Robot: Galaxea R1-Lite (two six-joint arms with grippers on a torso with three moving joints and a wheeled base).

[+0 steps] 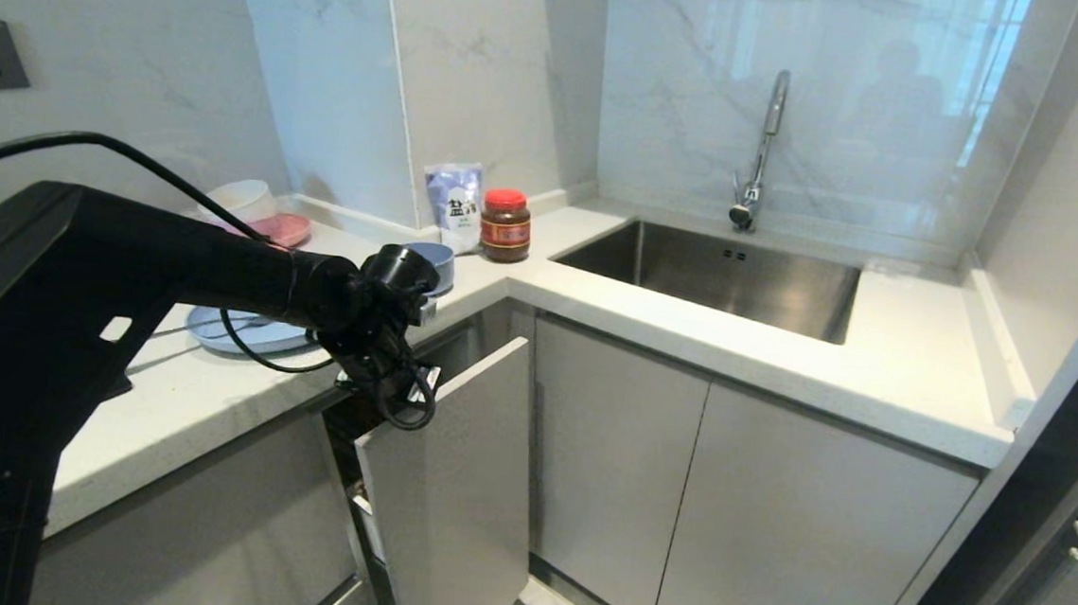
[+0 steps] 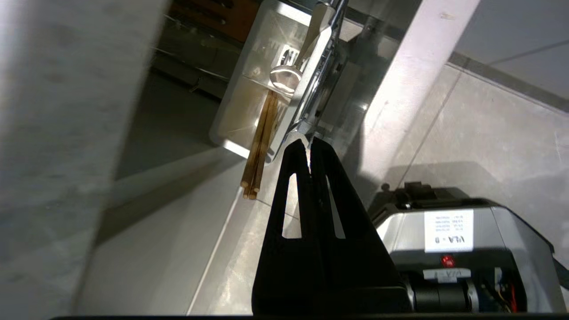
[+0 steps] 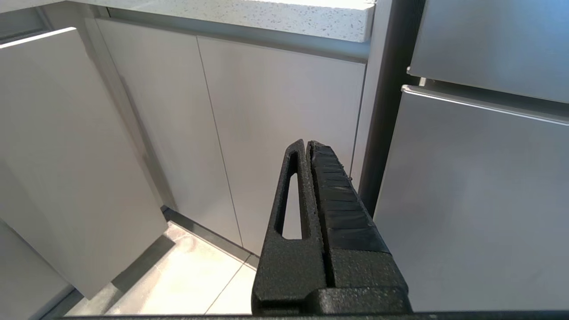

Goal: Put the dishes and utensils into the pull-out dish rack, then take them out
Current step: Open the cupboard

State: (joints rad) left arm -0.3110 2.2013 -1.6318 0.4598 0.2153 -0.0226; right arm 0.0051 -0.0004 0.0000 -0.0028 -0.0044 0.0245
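The left gripper (image 2: pixel 309 143) is down over the pulled-out dish rack, just behind its pale-grey cabinet front (image 1: pixel 450 486), w/ its black fingers (image 2: pixel 293 186) pinched together w/ nothing between them. In the left wrist view the rack's chrome rail runs away from the fingertips, alongside the white utensil box (image 2: pixel 249 89); whether any fork tines rest on the box floor can't be told. The wooden chopsticks (image 2: pixel 262 142) stand in that same box, their ends sticking out past the box rim toward the camera. In the head view the left arm reaches in from the left across the white countertop (image 1: pixel 210 393), and its wrist covers the rack opening, so the rack's wires aren't visible there. On the counter behind the arm lie the light-blue plate (image 1: pixel 233 330) and, further back near the corner, the light-blue bowl (image 1: pixel 442 263), both partly hidden by the arm. A pink plate (image 1: pixel 283 228) w/ a white bowl (image 1: pixel 243 198) sits at the back wall; a salt bag (image 1: pixel 453 203) and a red-lidded jar (image 1: pixel 505 225) stand between the bowl and the steel sink (image 1: pixel 721 277). The right gripper (image 3: pixel 307 144) hangs low by the cabinet doors, near a steel appliance, fingers pressed together w/ nothing between them.
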